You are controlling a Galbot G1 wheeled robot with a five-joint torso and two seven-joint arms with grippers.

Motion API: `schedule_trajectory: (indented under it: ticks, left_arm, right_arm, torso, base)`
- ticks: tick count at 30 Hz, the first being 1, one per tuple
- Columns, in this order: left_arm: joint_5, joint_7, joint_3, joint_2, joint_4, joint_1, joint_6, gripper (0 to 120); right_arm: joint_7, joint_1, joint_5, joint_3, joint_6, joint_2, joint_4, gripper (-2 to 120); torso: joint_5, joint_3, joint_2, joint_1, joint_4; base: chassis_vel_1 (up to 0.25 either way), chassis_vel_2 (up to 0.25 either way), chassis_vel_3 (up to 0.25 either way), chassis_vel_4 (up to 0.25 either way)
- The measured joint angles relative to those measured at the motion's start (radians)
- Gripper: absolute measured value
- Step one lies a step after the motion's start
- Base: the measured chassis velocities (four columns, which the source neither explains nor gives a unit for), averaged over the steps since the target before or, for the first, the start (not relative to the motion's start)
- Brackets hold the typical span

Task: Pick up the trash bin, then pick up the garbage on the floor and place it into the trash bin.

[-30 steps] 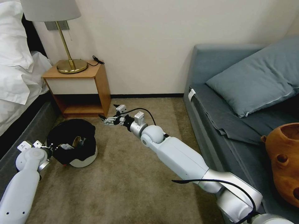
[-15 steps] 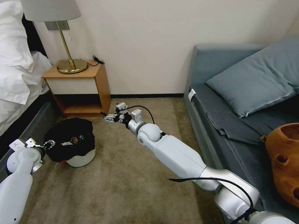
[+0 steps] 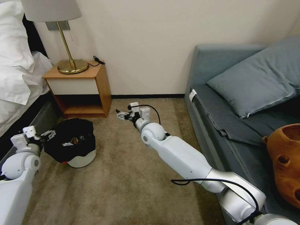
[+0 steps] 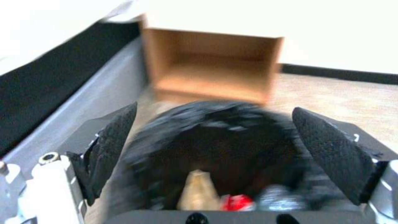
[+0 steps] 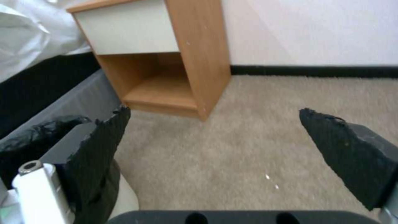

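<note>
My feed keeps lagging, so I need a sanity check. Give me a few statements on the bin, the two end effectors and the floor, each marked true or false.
1. The trash bin stands upright on the carpet. True.
2. The left end effector is clamped on the bin's rim. False: its fingers are spread open beside the rim, gripping nothing.
3. The right end effector carries a snack packet. False: it is open and empty above bare carpet.
4. Litter lies inside the bin. True: the left wrist view shows a tan piece and a red piece in the black bag.
5. The bin sits on the nightstand. False: it sits on the floor in front of it.
</note>
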Motion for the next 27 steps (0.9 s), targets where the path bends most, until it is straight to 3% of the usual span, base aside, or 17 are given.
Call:
schedule_trajectory:
  ticks: [1,3,9,13,14,18,27]
  left_arm:
    - [0.000,0.000,0.000,0.000,0.000,0.000,0.000,100]
    - [0.030,0.086,0.030,-0.003,-0.002,0.000,-0.052,100]
    - [0.069,0.160,0.082,-0.035,0.043,-0.031,-0.091,100]
    - [0.082,0.170,0.115,-0.051,0.072,-0.055,-0.098,100]
    - [0.093,0.177,0.150,-0.064,0.100,-0.082,-0.107,100]
    - [0.104,0.192,0.200,-0.083,0.146,-0.129,-0.124,100]
    - [0.101,0.193,0.222,-0.077,0.151,-0.146,-0.129,100]
  right_arm:
    - [0.000,0.000,0.000,0.000,0.000,0.000,0.000,100]
    - [-0.003,-0.023,0.009,0.024,-0.001,-0.006,-0.009,100]
    - [-0.044,-0.060,-0.010,0.047,0.017,-0.014,-0.055,100]
    - [-0.058,-0.070,-0.028,0.054,0.027,-0.009,-0.084,100]
    - [-0.072,-0.079,-0.040,0.062,0.033,-0.004,-0.110,100]
    - [-0.096,-0.086,-0.069,0.076,0.045,0.012,-0.165,100]
    - [-0.120,-0.084,-0.081,0.086,0.048,0.031,-0.194,100]
  torso:
    - [0.0000,0.000,0.000,0.000,0.0000]
    - [0.0001,0.000,0.000,0.000,0.0008]
    - [0.0000,0.000,0.000,0.000,0.0004]
    - [-0.0002,0.000,0.000,0.000,0.0006]
    - [-0.0001,0.000,0.000,0.000,0.0007]
    - [-0.0002,0.000,0.000,0.000,0.0003]
    - [-0.0001,0.000,0.000,0.000,0.0006]
  base:
    - [0.000,0.000,0.000,0.000]
    - [0.000,0.000,0.000,0.000]
    - [0.000,0.000,0.000,0.000]
    - [0.000,0.000,0.000,0.000]
    - [0.000,0.000,0.000,0.000]
    - [0.000,0.000,0.000,0.000]
    - [0.000,0.000,0.000,0.000]
